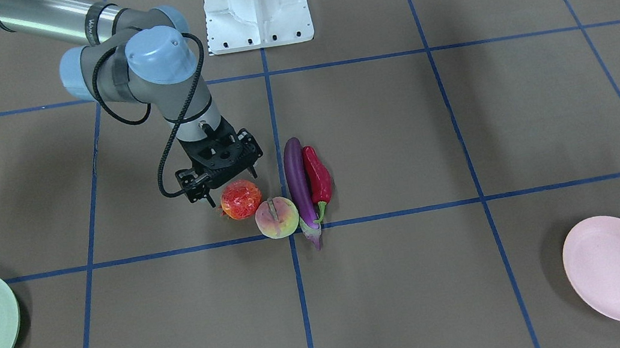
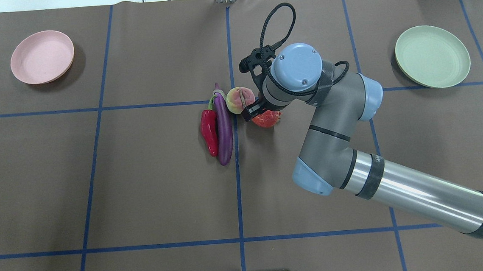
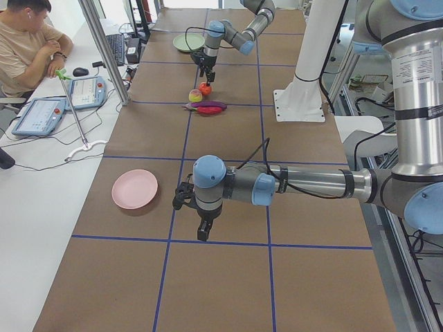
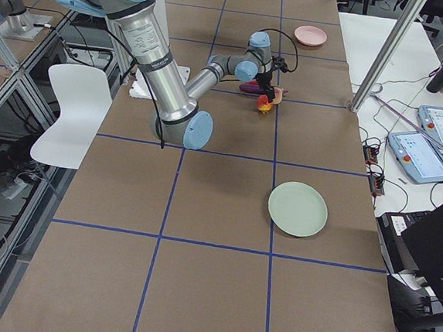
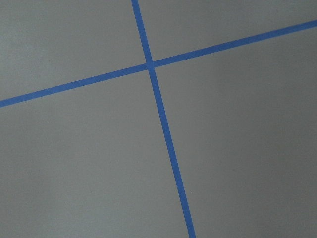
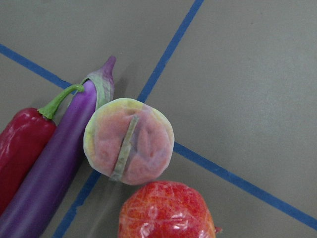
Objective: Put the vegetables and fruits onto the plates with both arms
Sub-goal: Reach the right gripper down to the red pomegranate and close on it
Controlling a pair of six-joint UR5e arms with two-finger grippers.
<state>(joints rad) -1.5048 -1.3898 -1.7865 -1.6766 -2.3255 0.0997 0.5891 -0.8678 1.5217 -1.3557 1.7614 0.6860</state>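
Observation:
A red-orange pomegranate [image 1: 241,200], a pink-and-green peach [image 1: 276,217], a purple eggplant [image 1: 300,187] and a red pepper [image 1: 317,176] lie close together at the table's middle. My right gripper [image 1: 232,188] hangs open just above the pomegranate [image 2: 268,118], fingers apart, holding nothing. Its wrist view looks down on the peach [image 6: 129,148], with the pomegranate [image 6: 166,213] at the bottom edge. The mint green plate [image 2: 432,56] and the pink plate [image 2: 42,57] sit bare at opposite far corners. My left gripper [image 3: 201,237] hovers low over bare table near the pink plate [image 3: 135,188]; it is open.
The white pedestal [image 1: 256,5] stands at the robot's side of the table. Blue tape lines [image 5: 153,67] cross the brown cover. A person [image 3: 28,41] sits at a side desk with tablets and cables. A white chair [image 4: 71,114] stands beside the table.

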